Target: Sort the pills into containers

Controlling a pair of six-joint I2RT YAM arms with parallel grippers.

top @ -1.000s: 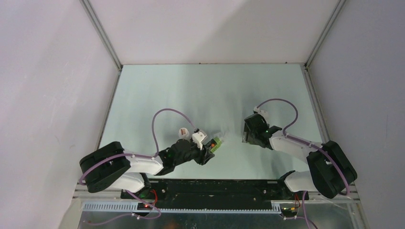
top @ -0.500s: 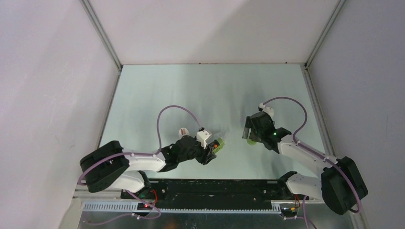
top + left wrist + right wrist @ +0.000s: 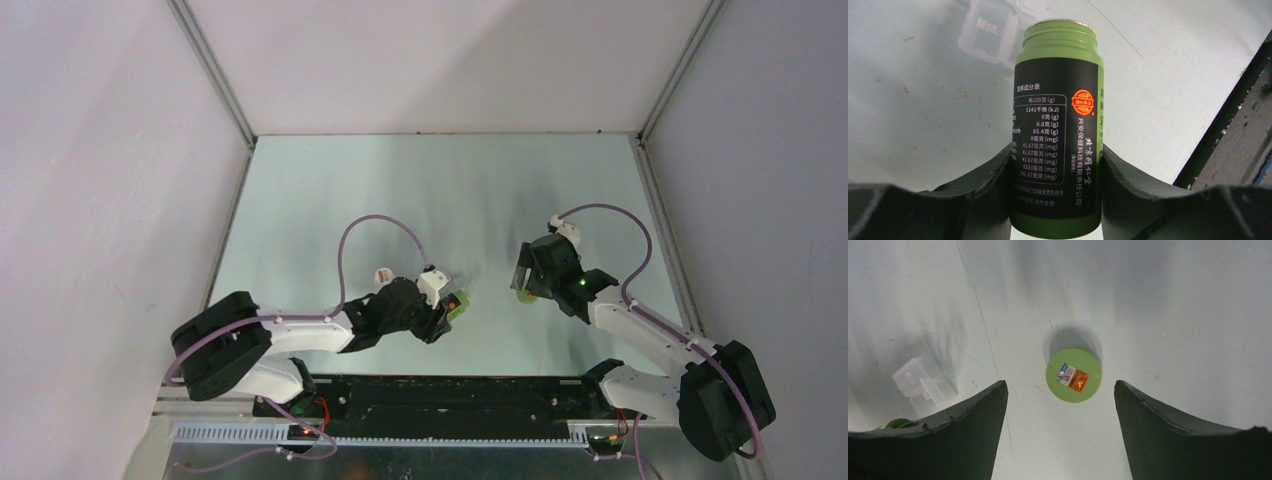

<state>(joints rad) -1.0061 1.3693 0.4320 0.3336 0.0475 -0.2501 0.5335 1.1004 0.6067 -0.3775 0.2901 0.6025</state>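
My left gripper [image 3: 1057, 150] is shut on a green bottle [image 3: 1058, 125] with a black label, gripped low on its body. The bottle's mouth is uncapped. It points at the containers, a small translucent pill box [image 3: 993, 30] marked "Mon." that lies on the table just past the mouth. In the top view the bottle [image 3: 456, 305] lies tilted near the table's front edge. The bottle's green cap [image 3: 1073, 375] rests flat on the table. Above it my right gripper [image 3: 1060, 384] hangs open, its fingers apart from the cap [image 3: 524, 296]. No pills show.
The pill box [image 3: 923, 382] lies left of the cap in the right wrist view. A small white and red thing [image 3: 383, 276] sits beside the left arm. A black rail [image 3: 450, 385] runs along the near edge, and side walls [image 3: 225, 230] bound the table.
My right gripper has opened wider and left the green cap on the table, then risen a little. The left gripper with the bottle has stayed in about the same place.
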